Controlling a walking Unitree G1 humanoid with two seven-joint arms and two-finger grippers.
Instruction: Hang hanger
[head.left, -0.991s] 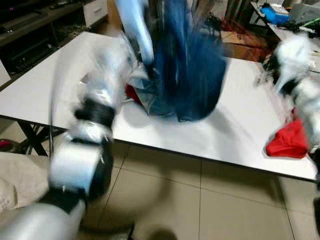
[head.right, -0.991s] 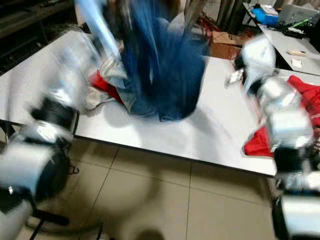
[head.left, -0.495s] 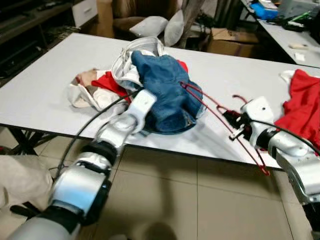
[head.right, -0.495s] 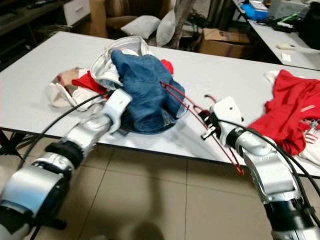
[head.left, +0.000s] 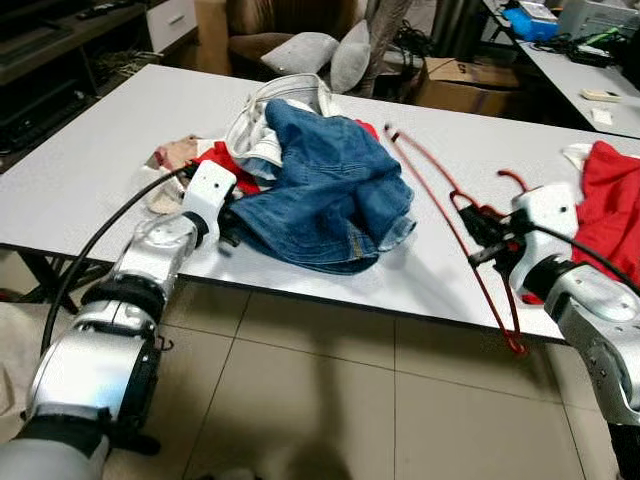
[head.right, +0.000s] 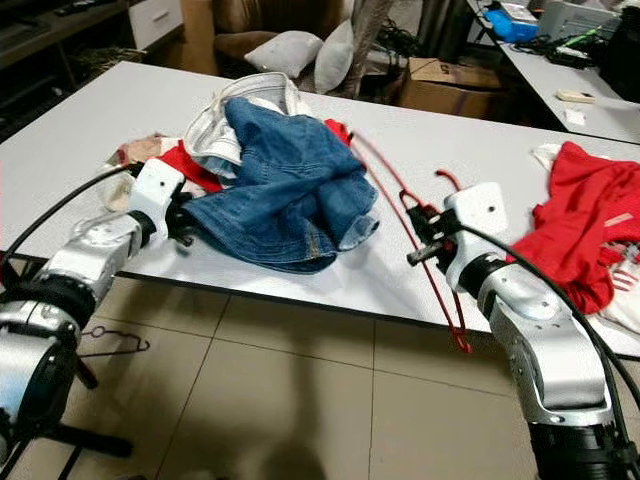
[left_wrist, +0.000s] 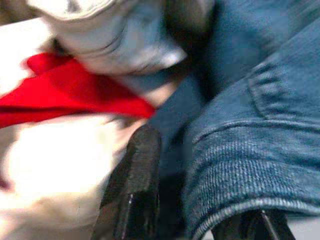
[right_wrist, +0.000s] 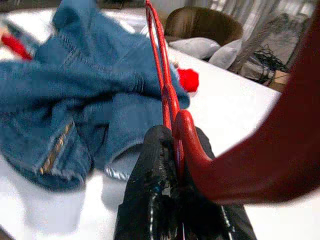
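A red wire hanger (head.left: 440, 205) stands tilted over the white table (head.left: 90, 170), its lower end past the front edge. My right gripper (head.left: 482, 228) is shut on it near the hook, and the red wire (right_wrist: 165, 85) runs along my black finger (right_wrist: 155, 200). A pair of blue jeans (head.left: 325, 185) lies crumpled at the table's middle, apart from the hanger. My left gripper (head.left: 232, 222) is open at the jeans' left hem, and the denim edge (left_wrist: 235, 175) sits between its fingers (left_wrist: 135, 195).
White and red clothes (head.left: 265, 115) lie under and behind the jeans. A red garment (head.left: 605, 195) lies at the table's right end. Beyond the table are pillows (head.left: 300, 50) and a cardboard box (head.left: 450, 80). A thin hanger (head.right: 110, 342) lies on the tiled floor at left.
The hanger's end, which lay in the jeans, has come out and stands free to their right. My left gripper has drawn the jeans' hem leftward. The earliest frames are motion-blurred.
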